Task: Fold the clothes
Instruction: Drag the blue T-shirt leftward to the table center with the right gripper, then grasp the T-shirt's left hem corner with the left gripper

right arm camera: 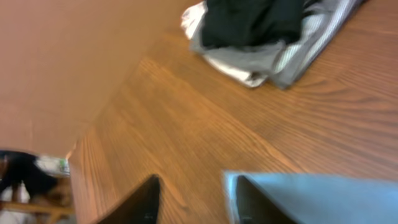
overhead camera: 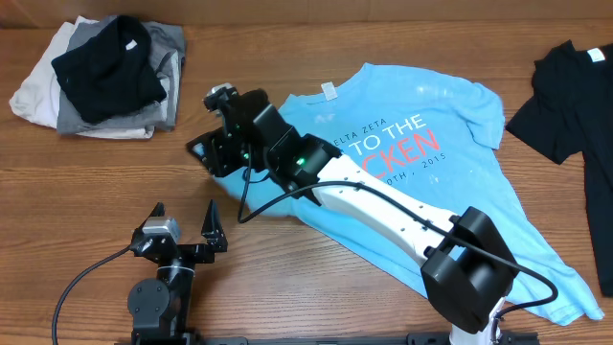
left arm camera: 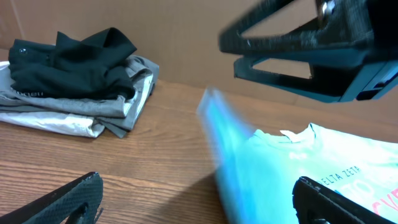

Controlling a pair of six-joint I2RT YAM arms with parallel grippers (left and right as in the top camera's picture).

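The light blue T-shirt [overhead camera: 421, 163] with white and pink lettering lies spread across the middle and right of the table. My right gripper [overhead camera: 203, 153] hangs over its left sleeve. In the right wrist view the right gripper [right arm camera: 196, 186] is open: bare wood shows between the fingers, and a blue cloth edge [right arm camera: 311, 196] lies against the right finger. A blurred flap of the blue shirt [left arm camera: 224, 149] hangs below it in the left wrist view. My left gripper [overhead camera: 185, 213] stands wide open near the front edge, left of the shirt, and the left gripper [left arm camera: 198, 186] holds nothing.
A pile of black, grey and white garments [overhead camera: 105, 77] sits at the back left, and the same pile [left arm camera: 81, 81] [right arm camera: 267, 31] shows in both wrist views. A black shirt [overhead camera: 575, 105] lies at the right edge. The right arm [overhead camera: 383, 206] crosses over the blue shirt.
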